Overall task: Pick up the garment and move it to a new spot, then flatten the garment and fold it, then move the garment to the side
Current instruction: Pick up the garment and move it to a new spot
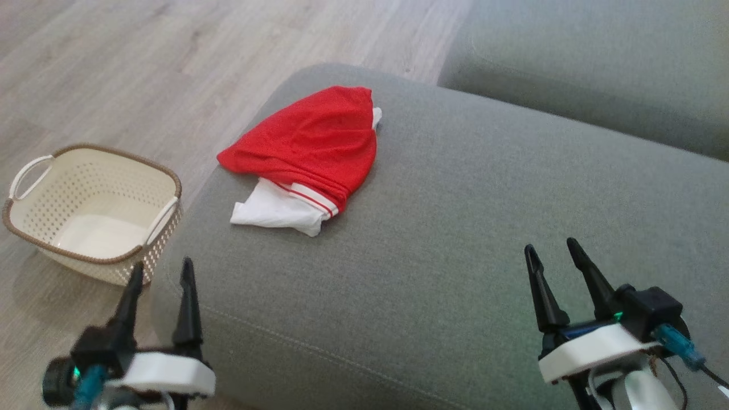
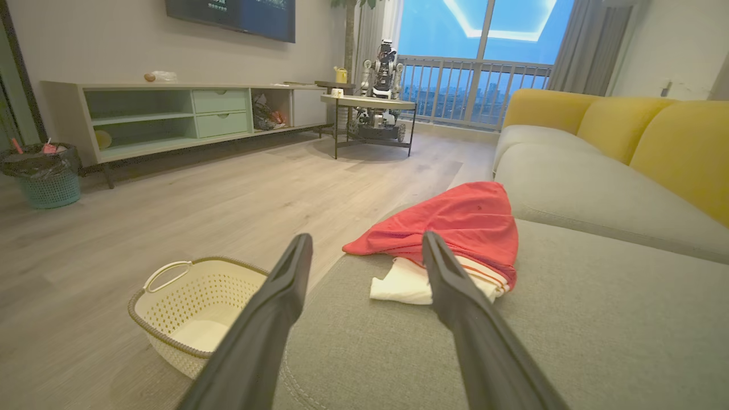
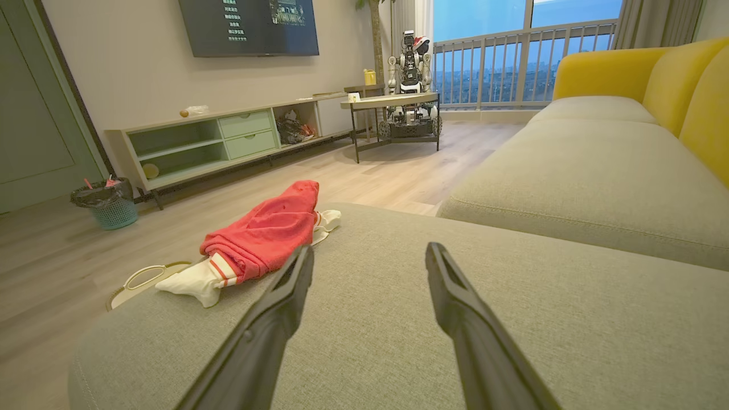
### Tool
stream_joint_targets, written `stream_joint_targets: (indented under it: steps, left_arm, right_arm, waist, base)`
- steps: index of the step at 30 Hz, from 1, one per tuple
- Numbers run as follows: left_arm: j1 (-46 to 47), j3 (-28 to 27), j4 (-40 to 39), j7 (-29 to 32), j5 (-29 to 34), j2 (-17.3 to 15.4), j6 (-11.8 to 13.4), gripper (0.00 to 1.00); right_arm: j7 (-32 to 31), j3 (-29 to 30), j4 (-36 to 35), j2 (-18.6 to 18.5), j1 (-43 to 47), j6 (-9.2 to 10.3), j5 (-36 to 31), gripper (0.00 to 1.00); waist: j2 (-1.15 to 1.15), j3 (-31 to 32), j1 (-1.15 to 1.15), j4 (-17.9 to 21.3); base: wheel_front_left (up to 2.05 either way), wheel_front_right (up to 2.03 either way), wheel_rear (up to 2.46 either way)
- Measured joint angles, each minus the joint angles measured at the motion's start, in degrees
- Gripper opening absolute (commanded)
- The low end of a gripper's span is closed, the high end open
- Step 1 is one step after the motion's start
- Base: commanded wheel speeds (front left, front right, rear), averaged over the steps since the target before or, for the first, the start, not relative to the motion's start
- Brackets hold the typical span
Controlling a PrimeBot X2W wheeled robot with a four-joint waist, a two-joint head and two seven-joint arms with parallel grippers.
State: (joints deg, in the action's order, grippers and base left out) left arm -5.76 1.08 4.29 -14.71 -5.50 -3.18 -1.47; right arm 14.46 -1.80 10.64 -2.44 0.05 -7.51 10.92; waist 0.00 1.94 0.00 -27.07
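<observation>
On the floor off the left edge of the grey sofa cushion stands a cream perforated basket with nothing in it that I can see. My left end effector hovers over the near left corner of the cushion with its two dark fingers spread wide and nothing between them. Further in, near the far left corner of the cushion, lies the garment: a red mesh piece bunched over a white part with red-striped trim. It sits in a loose heap, with the white cloth spilling out toward the cushion's left edge. My right end effector hangs over the near right part of the cushion, well apart from the garment, fingers likewise spread and empty. By my judgement none of the task is done: the garment is crumpled rather than flat, shows no neat fold, and neither end effector touches it. So the pick-up, the move to a new spot, the flattening, the folding and the final shift aside all remain. As for writing, I find no brand or label on the garment or the basket. The dark wall screen in my right wrist view carries rows of pale text, too small for me to read.
</observation>
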Motion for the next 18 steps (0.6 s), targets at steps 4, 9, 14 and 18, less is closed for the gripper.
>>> stream_joint_targets:
  steps: [4, 9, 14, 18]
  left_arm:
    - [5.69, -0.65, 2.85, 0.00, -0.41, -2.30, -2.50, 1.00]
    - [15.48, -0.32, 9.22, 0.00, -2.27, -5.48, -4.77, 1.00]
    - [29.15, 1.97, 17.19, 0.63, -5.28, -10.40, -5.67, 1.00]
    - [39.44, 7.59, 25.69, 6.01, -10.71, -13.32, -5.69, 1.00]
  right_arm:
    - [0.01, 0.09, -0.40, 0.00, -1.64, 0.00, -1.91, 1.00]
    - [0.01, 0.24, -1.70, -0.02, -5.09, 0.00, -4.20, 1.00]
    - [0.01, 0.15, -2.99, -0.07, -8.89, 0.00, -6.73, 1.00]
    - [0.01, -0.36, -3.71, -0.26, -11.57, 0.00, -8.16, 1.00]
  waist:
    - [0.00, -2.70, 0.00, 1.09]
    - [0.00, -6.61, 0.01, 2.51]
    - [0.00, -12.10, 0.02, 4.61]
    - [0.00, -16.32, 0.02, 6.75]
  base:
    - [0.00, 0.00, 0.00]
    - [0.00, 0.00, 0.00]
    - [0.00, 0.00, 0.00]
    - [0.00, 0.00, 0.00]
